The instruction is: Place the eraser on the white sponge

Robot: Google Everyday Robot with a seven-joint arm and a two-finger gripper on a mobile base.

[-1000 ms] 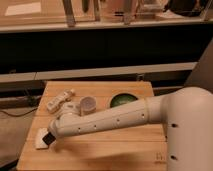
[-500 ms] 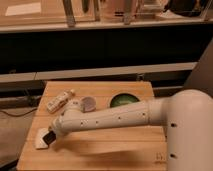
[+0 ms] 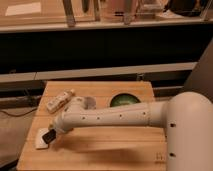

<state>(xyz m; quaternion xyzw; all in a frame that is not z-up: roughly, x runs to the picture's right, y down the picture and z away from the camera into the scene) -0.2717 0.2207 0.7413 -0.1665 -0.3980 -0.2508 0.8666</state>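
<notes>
The arm point(image 3: 115, 117) has barely shifted in the last half second, stretched low across the wooden table point(image 3: 110, 150) from right to front-left; the gripper point(image 3: 52, 133) stays at the white sponge point(image 3: 40, 142); the eraser point(image 3: 48, 136) shows dark at its tip, over the sponge's right edge; I cannot tell whether the claw clamps it.

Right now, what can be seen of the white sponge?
The white sponge is a small, flat, roughly square pad, soft-looking, lying flat near the front-left corner of the wooden table. The dark eraser overlaps its upper right edge, with the end effector right above it. Whether the eraser rests on the sponge can't be told.
</notes>
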